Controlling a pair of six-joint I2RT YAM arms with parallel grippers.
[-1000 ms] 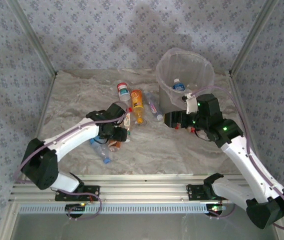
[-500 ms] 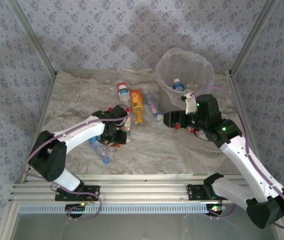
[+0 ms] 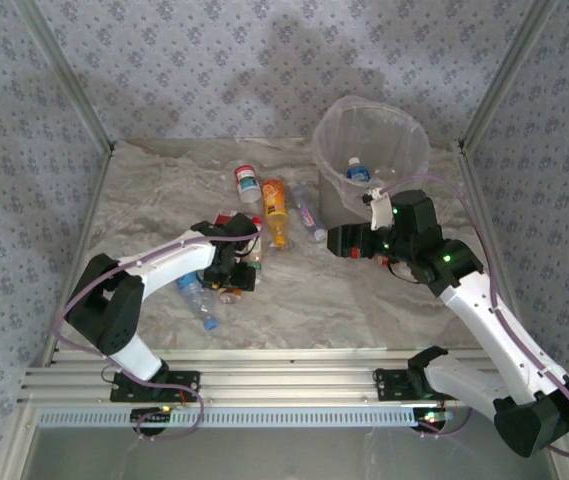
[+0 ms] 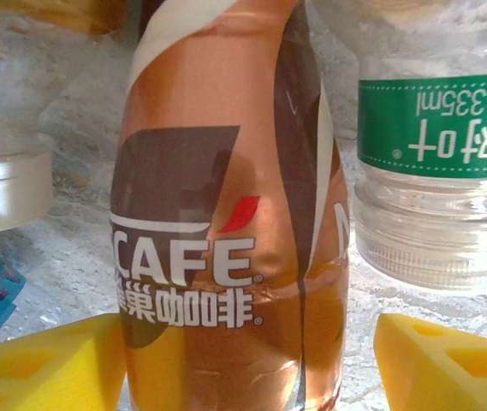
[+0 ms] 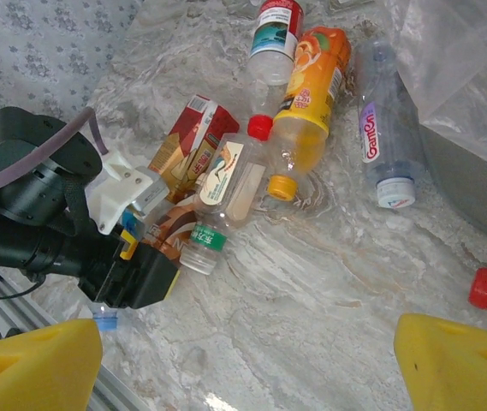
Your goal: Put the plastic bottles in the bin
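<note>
Top external: marbled tbl [image 3: 364, 300], floral-print walls [image 3: 214, 60]

Brown bottle [image 4: 226, 214] — "CAFE"; green-label bottle [image 4: 436, 124] — "335ml"

**Top view.** Soft, even light from above. A broad dim shadow lies on the wall [image 3: 294, 40] at upper centre. Detail is slightly soft throughout.

**Left wrist view.** Extreme close-up. The coffee bottle [image 4: 226, 214] carries a pale sheen, the clear bottle [image 4: 431, 223] at right glints, and the left fingers [image 4: 46, 364] in the lower corners are blurred.

**Right wrist view.** Bright, with glare on the table [image 5: 217, 398] at lower centre and a washed-out bag [image 5: 448, 60] at upper right. The right fingers [image 5: 457, 360] are out of focus.
</note>
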